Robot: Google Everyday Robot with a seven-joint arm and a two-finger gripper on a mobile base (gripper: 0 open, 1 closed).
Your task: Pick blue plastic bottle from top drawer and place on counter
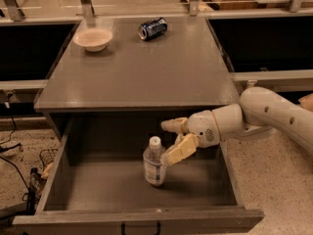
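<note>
The blue plastic bottle (154, 163) stands upright in the middle of the open top drawer (54, 177), clear with a white cap and pale label. My gripper (172, 140) reaches in from the right, inside the drawer, just right of the bottle's upper part. Its fingers (179, 150) are spread open, one near the bottle's shoulder, the other higher and behind. It holds nothing. The counter (161, 70) is the grey-brown top above the drawer.
A pale bowl (93, 38) sits at the counter's back left. A dark blue soda can (152, 28) lies on its side at the back middle. Metal rails run behind the counter. Cables and a small basket (46, 158) lie on the floor at left.
</note>
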